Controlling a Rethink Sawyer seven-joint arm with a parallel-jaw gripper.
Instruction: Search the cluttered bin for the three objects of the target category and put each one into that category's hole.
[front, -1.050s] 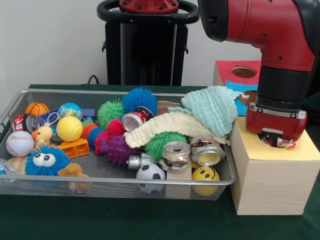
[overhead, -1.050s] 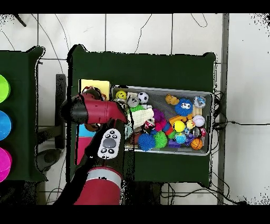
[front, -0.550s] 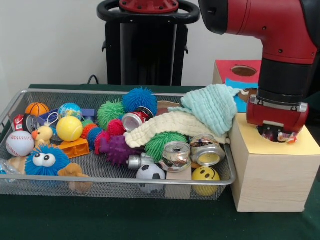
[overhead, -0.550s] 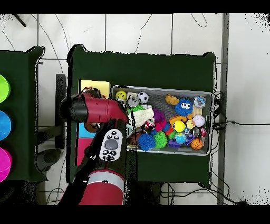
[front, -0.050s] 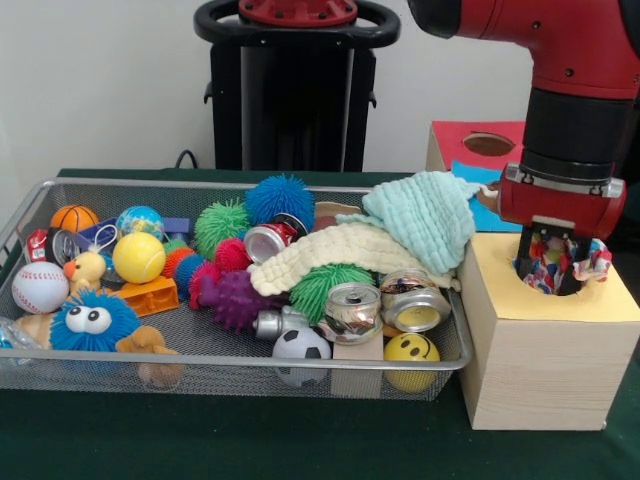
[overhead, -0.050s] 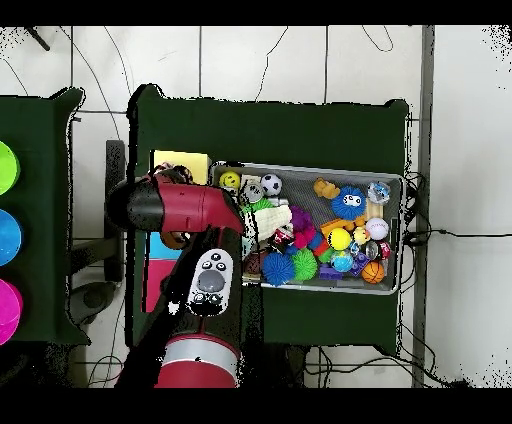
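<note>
End effector (front, -0.050s: 556, 265) over yellow-topped box (front, -0.050s: 545, 350), right of wire bin (front, -0.050s: 230, 365). Clenched on a colourful wrapper (front, -0.050s: 590, 262).

A robotics lab or test room is showing here, not a home. A red and black robot arm (front, -0.050s: 560, 90) is standing at a bench (overhead, -0.050s: 270, 125) draped in dark green cloth, with its black pedestal (front, -0.050s: 295, 85) sitting at twelve o'clock in the front view against a plain pale wall. A wire mesh bin (front, -0.050s: 60, 370) of mixed toys and cans is lying beside a plywood sorting box (front, -0.050s: 545, 360) with coloured panels. From overhead, pale floor tiles (overhead, -0.050s: 265, 60) are surrounding the bench, loose cables (overhead, -0.050s: 440, 235) are trailing at three o'clock, and coloured discs (overhead, -0.050s: 8, 237) are sitting on a second green bench at nine o'clock.
</note>
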